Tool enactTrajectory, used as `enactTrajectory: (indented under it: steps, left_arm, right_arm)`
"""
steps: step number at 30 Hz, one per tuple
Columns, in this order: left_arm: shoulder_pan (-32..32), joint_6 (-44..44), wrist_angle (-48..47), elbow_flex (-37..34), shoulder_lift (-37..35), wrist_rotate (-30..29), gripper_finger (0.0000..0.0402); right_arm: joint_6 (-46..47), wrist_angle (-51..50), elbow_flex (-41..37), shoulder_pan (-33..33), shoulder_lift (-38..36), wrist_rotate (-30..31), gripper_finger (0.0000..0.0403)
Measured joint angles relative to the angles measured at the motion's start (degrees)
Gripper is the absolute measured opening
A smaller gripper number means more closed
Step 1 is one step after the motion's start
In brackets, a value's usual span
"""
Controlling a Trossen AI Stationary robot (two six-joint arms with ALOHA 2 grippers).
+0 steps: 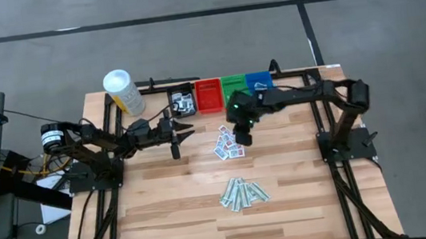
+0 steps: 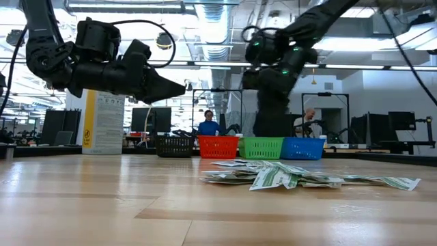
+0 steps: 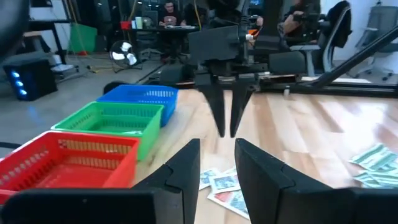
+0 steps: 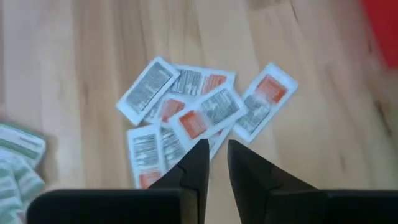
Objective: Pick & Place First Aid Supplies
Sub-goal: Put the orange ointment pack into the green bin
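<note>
Right gripper [image 1: 244,138] hangs at frame centre over my white packets [image 1: 229,144], fingers [image 4: 198,163] drawn narrow w/ a slim gap, nothing between them. Left gripper [image 1: 175,136], centre-left and above the table [image 1: 168,221], part open, empty too. Going big to small: white canister [image 1: 125,92] upper left; red bin [image 1: 209,96], green bin [image 1: 234,86], blue bin [image 1: 258,81] and black bin [image 1: 183,101] in a row along the top edge; green strips [image 1: 243,193] piled lower centre; the packets sit just above those.
</note>
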Motion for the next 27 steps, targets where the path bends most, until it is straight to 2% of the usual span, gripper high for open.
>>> enactTrajectory:
  steps: [2,5,8,10,13,18,22,27]
  left_arm:
    - [-0.9,-0.2,0.0,0.0,0.0,-0.1,0.0102]
    - [-2.5,-0.4,0.0,0.0,0.0,0.0,0.0102]
    - [-4.2,-2.6,0.0,0.0,0.0,0.0,0.0102]
    - [-5.4,-3.1,0.0,0.0,0.0,0.0,0.0102]
    - [-6.8,-2.7,0.0,0.0,0.0,0.1,0.0102]
    - [-7.1,-2.6,0.0,0.0,0.0,-0.1,0.0102]
    - [-7.0,-2.6,0.0,0.0,0.0,-0.1,0.0102]
    - [-7.0,-2.6,0.0,0.0,0.0,-0.1,0.0102]
  right_arm:
    - [4.6,6.6,-4.5,1.9,-2.9,2.4,0.0054]
    - [10.6,14.8,-11.9,6.0,-7.7,10.1,0.0054]
    - [12.5,20.4,-18.3,11.0,-10.8,18.5,0.0054]
    - [12.6,23.4,-21.5,14.0,-11.7,21.1,0.0054]
    - [12.6,27.5,-24.4,17.4,-11.0,22.7,0.0054]
    - [12.6,30.0,-24.8,20.3,-7.1,22.7,0.0054]
    - [12.2,32.9,-24.8,20.0,-4.9,22.7,0.0066]
    - [12.2,33.3,-24.8,18.3,-4.3,22.9,0.0103]
